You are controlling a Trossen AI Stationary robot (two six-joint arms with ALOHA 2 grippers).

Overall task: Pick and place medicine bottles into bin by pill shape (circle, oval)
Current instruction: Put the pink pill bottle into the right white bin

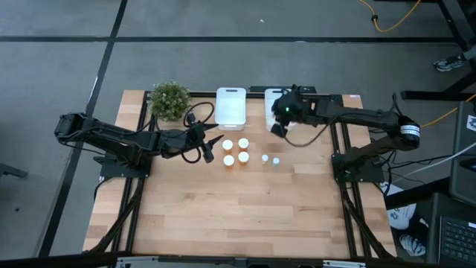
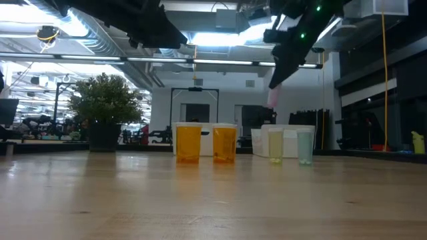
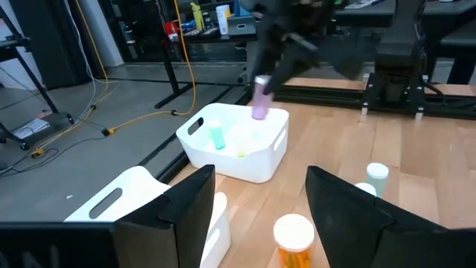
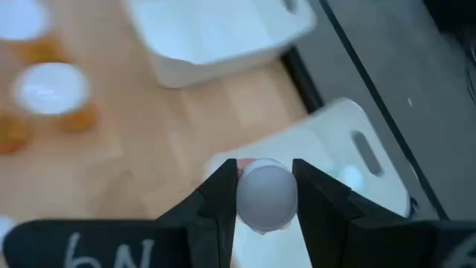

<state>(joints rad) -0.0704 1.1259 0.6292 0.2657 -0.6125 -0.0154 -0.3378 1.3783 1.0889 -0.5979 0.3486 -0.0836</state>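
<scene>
right hand (image 4: 259, 201) is clamped on a small pale pink-tinted bottle with a white cap (image 3: 260, 98), hanging over the white plastic bin (image 3: 277, 141) at the desk's 1 o'clock; I'd centre it above the bin and lower before letting go. left hand (image 3: 256, 208) waits half open, empty, near the orange bottles (image 1: 236, 152)

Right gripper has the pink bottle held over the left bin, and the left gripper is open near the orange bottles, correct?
Not quite: the right gripper holds the pink bottle over the right bin, not the left bin, as the high and left wrist views show. The left gripper is indeed open near the orange bottles.
</scene>
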